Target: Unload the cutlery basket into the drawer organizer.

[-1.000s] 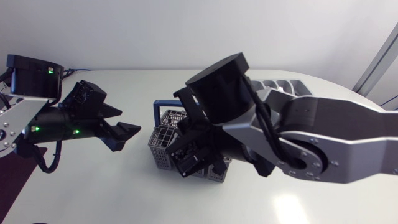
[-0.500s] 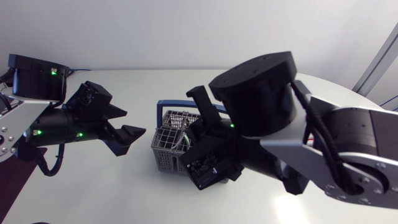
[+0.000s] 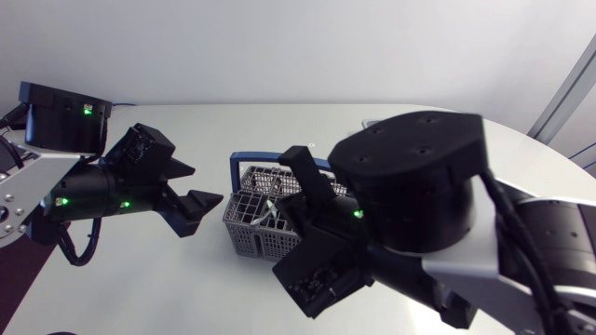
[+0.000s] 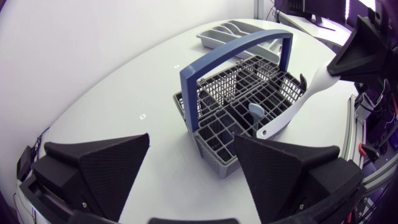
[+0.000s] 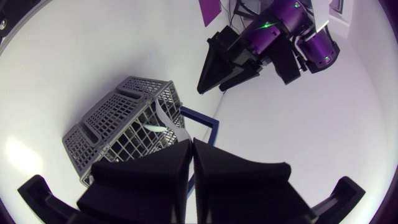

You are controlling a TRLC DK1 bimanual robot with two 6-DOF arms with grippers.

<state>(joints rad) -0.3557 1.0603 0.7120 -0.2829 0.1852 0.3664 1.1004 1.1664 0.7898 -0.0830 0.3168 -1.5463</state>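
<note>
The grey cutlery basket (image 3: 244,221) with a blue handle (image 4: 236,50) stands mid-table. My right gripper (image 5: 191,144) hangs above it, shut on the upper end of a white-handled utensil (image 4: 298,102). The utensil slants down over the basket. A small blue-grey piece (image 4: 255,115) stands in a compartment. My left gripper (image 3: 191,200) is open beside the basket, with nothing between its fingers. The grey drawer organizer (image 4: 233,30) lies beyond the basket. In the head view my right arm (image 3: 419,214) hides the right part of the basket.
My bulky right arm fills the right half of the head view, above the table. In the right wrist view my left arm (image 5: 273,37) shows beyond the basket (image 5: 118,118). Bare white table (image 3: 158,279) lies in front of my left gripper.
My right arm has risen toward the head camera, with the utensil in its gripper. The left gripper has drifted slightly right, toward the basket, and has stayed open.
</note>
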